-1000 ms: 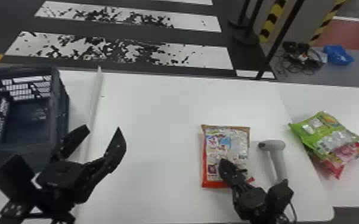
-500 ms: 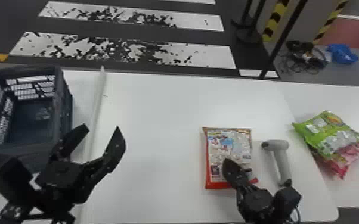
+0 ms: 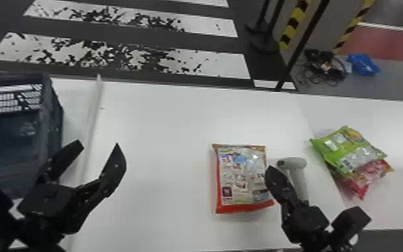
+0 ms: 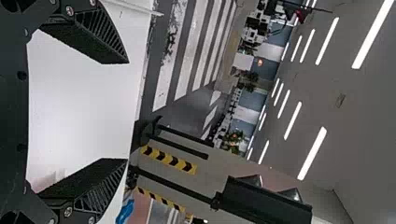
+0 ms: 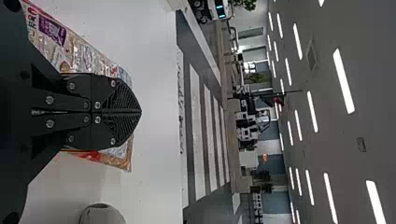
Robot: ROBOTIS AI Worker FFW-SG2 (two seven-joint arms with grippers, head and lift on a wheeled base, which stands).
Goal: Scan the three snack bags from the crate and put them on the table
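We count three pillow-shaped, glossy bags: a rectangular, red-edged snack bag (image 3: 237,177) lies beneath the right gripper (image 3: 270,170), whose ribbed jaws stand together; a crinkled green bag (image 3: 344,150) overlaps a pink bag (image 3: 373,171), farther right of those jaws. We note one smooth, round-headed scanner (image 3: 294,163) just right of them, one smooth white table (image 3: 160,134), and one slotted crate (image 3: 52,127) left of the left gripper (image 3: 98,144), jaws apart.

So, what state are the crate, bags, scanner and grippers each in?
Crate, upright, open-topped
Red-edged bag, lying flat
Green bag, lying on the pink bag
Pink bag, partly covered
Scanner, set down, not gripped
Left gripper, open
Right gripper, shut
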